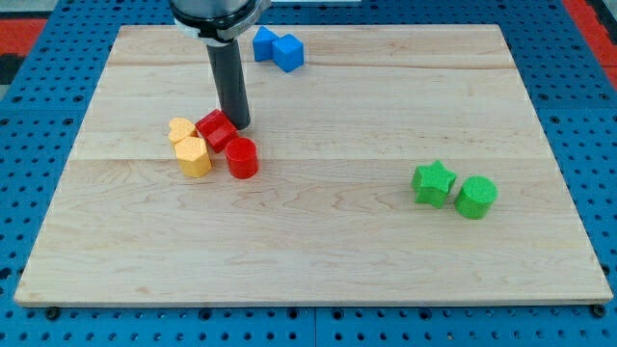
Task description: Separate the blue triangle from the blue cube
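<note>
Bare rod, gripping nothing; my tip [238,125] beside red cube [216,129], well below touching blue triangle [262,41] and blue cube [287,52].

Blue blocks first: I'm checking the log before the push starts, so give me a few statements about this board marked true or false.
1. The blue triangle and the blue cube touch at the view's top. True.
2. My tip rests against the blue cube. False: it stands by the red cube, far below the blue pair.
3. The green star lies left of the green cylinder. True.
4. The red cylinder sits alone at the view's right. False: it is in the left cluster beside the yellow blocks.
</note>
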`<state>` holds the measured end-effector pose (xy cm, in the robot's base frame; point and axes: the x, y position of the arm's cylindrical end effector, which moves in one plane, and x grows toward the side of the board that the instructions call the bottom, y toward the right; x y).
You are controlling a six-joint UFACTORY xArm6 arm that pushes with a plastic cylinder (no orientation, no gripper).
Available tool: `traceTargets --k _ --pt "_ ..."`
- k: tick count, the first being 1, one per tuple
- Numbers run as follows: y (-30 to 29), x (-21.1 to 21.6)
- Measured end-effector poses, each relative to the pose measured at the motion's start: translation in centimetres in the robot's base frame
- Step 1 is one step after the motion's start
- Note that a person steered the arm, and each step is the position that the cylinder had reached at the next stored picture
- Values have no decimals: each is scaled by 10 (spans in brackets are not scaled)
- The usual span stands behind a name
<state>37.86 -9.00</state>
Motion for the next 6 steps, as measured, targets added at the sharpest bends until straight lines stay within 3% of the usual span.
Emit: traceTargets --k 1,3,4,5,6 --pt "12 -44" --pt "114 -70" --pt "130 -107" --pt "117 -142" --pt "64 -155"
